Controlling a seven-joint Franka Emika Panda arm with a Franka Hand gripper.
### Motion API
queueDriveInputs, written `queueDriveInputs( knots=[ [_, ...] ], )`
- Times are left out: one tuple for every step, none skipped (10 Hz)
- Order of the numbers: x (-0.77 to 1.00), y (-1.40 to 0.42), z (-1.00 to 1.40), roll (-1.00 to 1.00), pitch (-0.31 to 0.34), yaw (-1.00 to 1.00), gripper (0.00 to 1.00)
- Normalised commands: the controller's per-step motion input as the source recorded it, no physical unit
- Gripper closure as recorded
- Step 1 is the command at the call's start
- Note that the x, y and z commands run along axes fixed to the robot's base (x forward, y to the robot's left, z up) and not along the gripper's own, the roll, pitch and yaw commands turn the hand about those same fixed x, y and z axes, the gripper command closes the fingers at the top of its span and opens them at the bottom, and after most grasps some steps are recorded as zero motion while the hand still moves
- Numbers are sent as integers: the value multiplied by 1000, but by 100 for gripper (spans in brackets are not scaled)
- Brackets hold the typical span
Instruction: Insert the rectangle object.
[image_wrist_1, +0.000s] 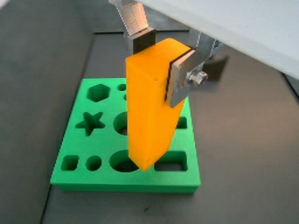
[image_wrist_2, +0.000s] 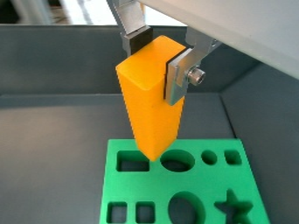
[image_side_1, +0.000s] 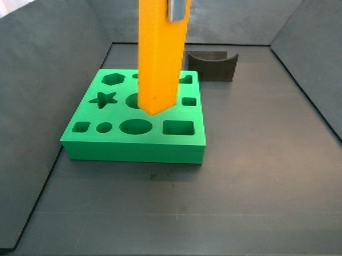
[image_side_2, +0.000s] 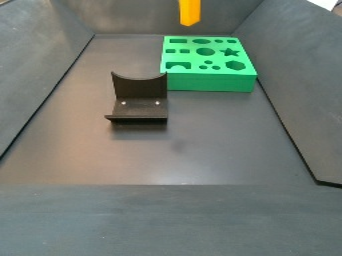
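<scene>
My gripper (image_wrist_1: 162, 54) is shut on the rectangle object (image_wrist_1: 152, 105), a long orange-yellow bar held upright by its upper end; it also shows in the second wrist view (image_wrist_2: 152, 101). In a side view the bar (image_side_1: 162, 55) hangs above the green block (image_side_1: 138, 120), its lower end over the block's middle holes, clear of the surface. In a side view only the bar's lower tip (image_side_2: 190, 11) shows above the green block (image_side_2: 207, 62). The silver fingers (image_wrist_2: 179, 74) clamp the bar's sides.
A small dark grey U-shaped holder (image_side_1: 213, 64) stands behind the block, and shows nearer the middle of the floor in a side view (image_side_2: 136, 98). Dark sloped bin walls (image_side_2: 54, 80) surround the grey floor.
</scene>
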Motion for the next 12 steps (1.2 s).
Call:
queueDriveInputs(
  knots=[
    [0,0,-83,0,-3,-1000,100],
    [0,0,0,-3,-46,-1000,100],
    [0,0,0,0,-89,-1000,100],
    [14,0,0,0,-134,-1000,100],
    [34,0,0,0,-181,-963,100],
    [34,0,-6,-31,-221,-934,100],
    [40,0,0,-89,-270,-891,100],
    [54,0,0,-94,-299,-854,100],
    [74,0,-63,-74,-363,-771,100],
    [91,0,-126,-74,-444,-669,100],
    [140,0,-109,-84,-461,-600,100],
    [134,-14,-340,54,-364,-337,100]
  ],
)
